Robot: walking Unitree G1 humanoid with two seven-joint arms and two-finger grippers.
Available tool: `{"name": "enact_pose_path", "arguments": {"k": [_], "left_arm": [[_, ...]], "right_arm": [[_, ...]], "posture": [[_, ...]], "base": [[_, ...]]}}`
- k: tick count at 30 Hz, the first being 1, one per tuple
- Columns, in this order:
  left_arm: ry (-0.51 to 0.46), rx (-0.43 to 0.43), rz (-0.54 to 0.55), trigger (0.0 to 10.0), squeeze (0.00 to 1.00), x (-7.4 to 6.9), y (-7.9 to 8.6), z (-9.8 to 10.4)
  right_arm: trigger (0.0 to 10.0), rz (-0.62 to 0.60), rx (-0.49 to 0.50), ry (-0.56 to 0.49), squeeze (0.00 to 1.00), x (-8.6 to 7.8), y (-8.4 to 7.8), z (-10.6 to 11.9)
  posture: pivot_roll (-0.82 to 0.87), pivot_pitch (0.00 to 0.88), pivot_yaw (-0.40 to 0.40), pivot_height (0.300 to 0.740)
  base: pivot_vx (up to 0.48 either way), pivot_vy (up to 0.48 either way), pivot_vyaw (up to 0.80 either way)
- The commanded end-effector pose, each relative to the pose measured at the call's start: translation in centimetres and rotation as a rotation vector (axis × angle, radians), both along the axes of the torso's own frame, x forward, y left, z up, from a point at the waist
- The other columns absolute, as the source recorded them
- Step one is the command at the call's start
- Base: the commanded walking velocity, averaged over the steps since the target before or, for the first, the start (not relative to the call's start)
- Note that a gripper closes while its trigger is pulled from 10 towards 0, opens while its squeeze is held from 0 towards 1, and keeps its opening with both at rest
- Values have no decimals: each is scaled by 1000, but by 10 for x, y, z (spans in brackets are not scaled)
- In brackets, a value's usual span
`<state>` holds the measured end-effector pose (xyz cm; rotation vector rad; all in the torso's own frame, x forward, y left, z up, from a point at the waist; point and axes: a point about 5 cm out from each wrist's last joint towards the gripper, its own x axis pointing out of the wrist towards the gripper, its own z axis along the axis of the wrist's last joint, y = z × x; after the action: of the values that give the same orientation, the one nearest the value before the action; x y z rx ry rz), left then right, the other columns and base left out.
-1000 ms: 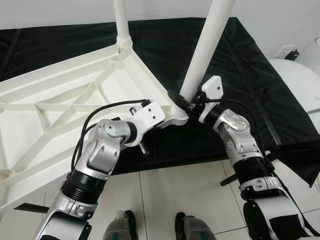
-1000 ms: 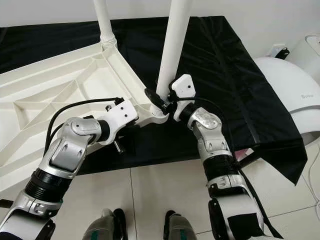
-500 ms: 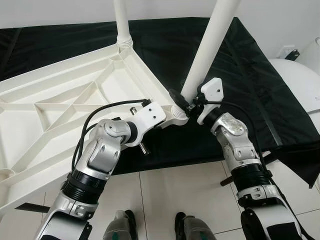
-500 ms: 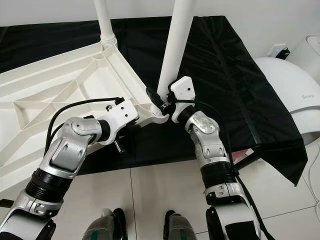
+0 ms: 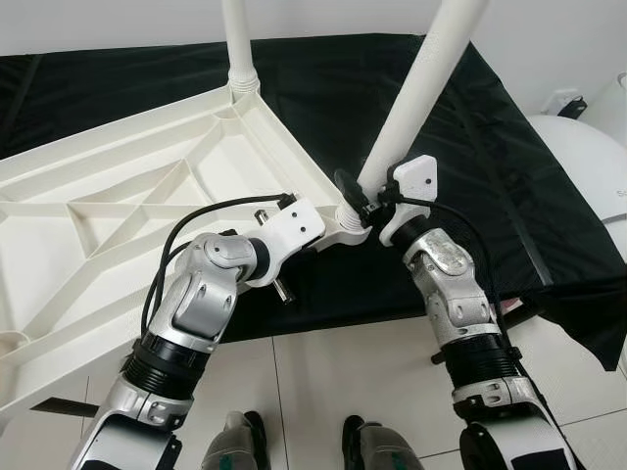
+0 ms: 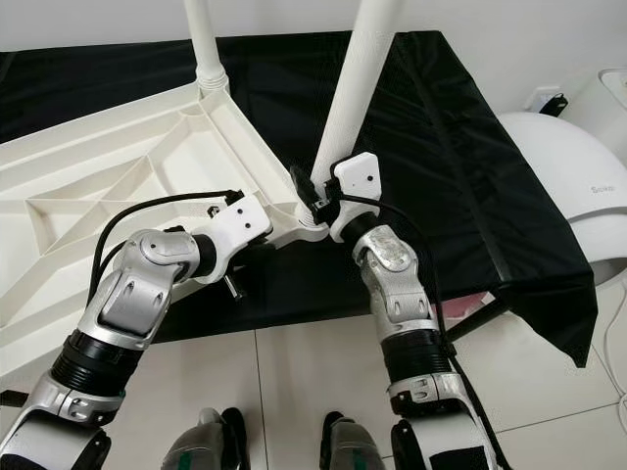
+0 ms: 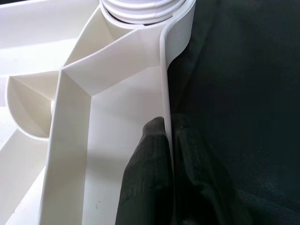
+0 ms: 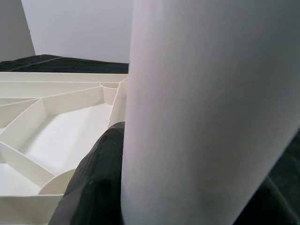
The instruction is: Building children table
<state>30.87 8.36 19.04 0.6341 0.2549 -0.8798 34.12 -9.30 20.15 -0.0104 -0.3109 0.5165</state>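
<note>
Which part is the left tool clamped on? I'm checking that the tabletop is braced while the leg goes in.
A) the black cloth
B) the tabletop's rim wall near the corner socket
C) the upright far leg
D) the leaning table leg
B: in the left wrist view the left tool has one finger on each side of the thin rim wall of the upturned white tabletop, just short of the corner socket.
</note>
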Motion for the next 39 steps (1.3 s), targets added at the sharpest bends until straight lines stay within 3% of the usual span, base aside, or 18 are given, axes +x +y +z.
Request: {"name": "enact_pose_path", "arguments": {"k": [1,20,27,32,39], "left_arm": [[-104,-4,60,10000,0,0,-7,6],[-100,-16,74,10000,0,0,-8,7],[-101,-17,74,10000,0,1,-8,7],[-101,-18,76,10000,0,1,-7,8],[-99,-20,77,10000,0,1,-7,8]], "right_arm": [[10000,-6,-24,90,0,-2,4,-20],[10000,-30,-78,84,0,7,15,-3],[10000,-52,-84,80,0,12,14,1],[10000,-77,-166,90,0,14,11,0],[10000,-110,-154,110,0,15,10,-3]], "posture": [[-114,177,-30,740],[-121,196,-36,740],[-121,196,-36,740],[-121,199,-34,740],[-124,206,-35,740]], "base": [[0,0,0],[0,0,0],[0,0,0],[0,0,0],[0,0,0]]}}
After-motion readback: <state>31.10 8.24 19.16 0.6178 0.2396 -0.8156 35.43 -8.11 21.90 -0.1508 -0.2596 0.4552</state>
